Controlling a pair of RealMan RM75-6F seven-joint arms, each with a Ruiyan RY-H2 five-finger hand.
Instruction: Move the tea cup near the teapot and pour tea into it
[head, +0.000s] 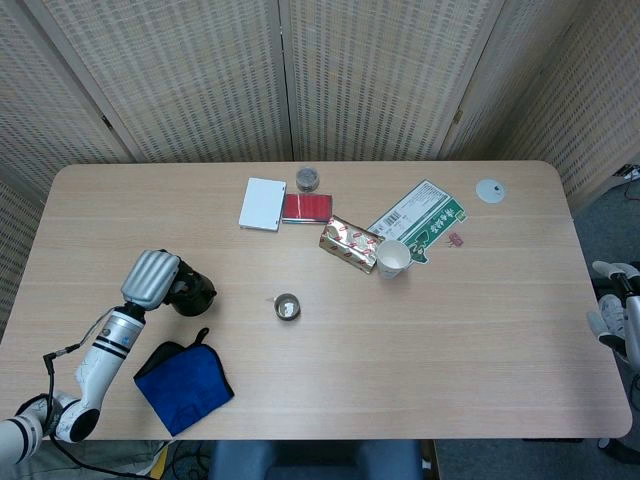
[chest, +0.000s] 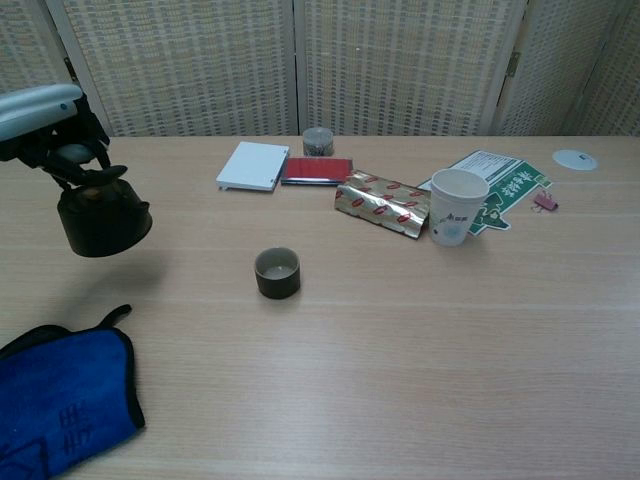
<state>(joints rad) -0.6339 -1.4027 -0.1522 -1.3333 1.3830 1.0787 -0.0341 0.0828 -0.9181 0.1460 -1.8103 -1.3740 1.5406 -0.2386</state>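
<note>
My left hand (head: 153, 279) (chest: 52, 127) grips the handle of a dark teapot (head: 192, 294) (chest: 103, 218) and holds it lifted above the table, left of the tea cup. The small dark tea cup (head: 287, 307) (chest: 277, 272) stands upright near the middle of the table, a gap away from the pot. My right hand (head: 618, 315) shows only at the right edge of the head view, off the table; its fingers are spread open.
A blue cloth (head: 183, 387) (chest: 58, 400) lies at the front left. Behind the cup are a white box (head: 262, 203), a red packet (head: 306, 207), a small tin (head: 307, 179), a foil pack (head: 349, 244), a paper cup (head: 392, 258) (chest: 456, 207) and a green carton (head: 421, 219).
</note>
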